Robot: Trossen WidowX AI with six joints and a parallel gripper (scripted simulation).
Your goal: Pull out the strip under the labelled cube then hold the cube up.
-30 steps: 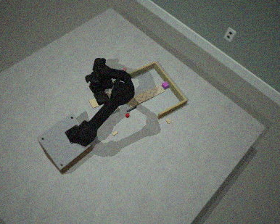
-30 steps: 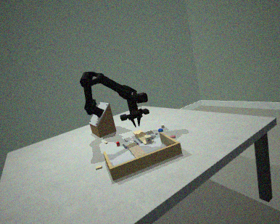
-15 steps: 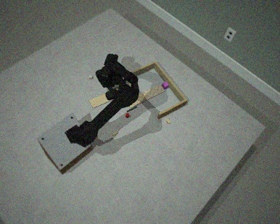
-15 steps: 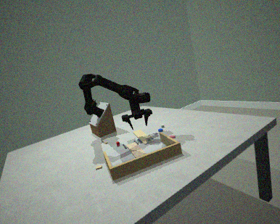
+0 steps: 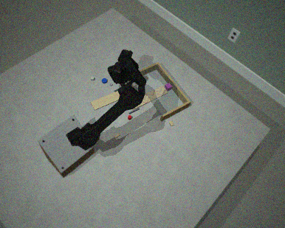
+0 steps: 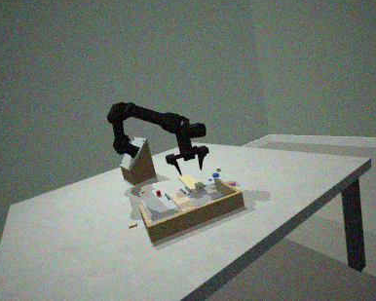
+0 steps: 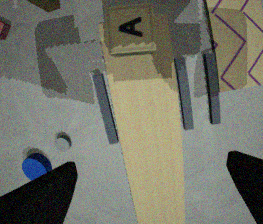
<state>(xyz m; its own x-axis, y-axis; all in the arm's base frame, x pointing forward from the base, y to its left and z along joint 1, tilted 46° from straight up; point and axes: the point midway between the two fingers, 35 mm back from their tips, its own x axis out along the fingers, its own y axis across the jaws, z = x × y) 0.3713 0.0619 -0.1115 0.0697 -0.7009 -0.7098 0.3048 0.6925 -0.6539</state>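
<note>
The labelled cube (image 7: 131,31), tan with a black A on top, sits on a plain tan strip (image 7: 148,135) (image 5: 104,101) (image 6: 186,181). The arm hides the cube in the top view. The strip runs between two grey rails and its near part sticks out past them. A second strip (image 7: 257,30) (image 5: 153,97) with purple zigzags lies to the right in the wrist view. My gripper (image 7: 152,166) (image 6: 191,171) is wide open and empty. It is above the near part of the plain strip, with a fingertip either side of it in the wrist view, and the cube is beyond the fingertips.
Grey rails (image 7: 106,110) (image 7: 185,95) (image 7: 212,90) flank the strips. A wooden frame (image 5: 173,82) (image 6: 199,217) borders the far side. A purple cube (image 5: 168,86) is inside it. A blue disc (image 7: 36,166) (image 5: 104,80) (image 6: 215,174) and red piece (image 5: 130,117) (image 6: 158,193) lie nearby.
</note>
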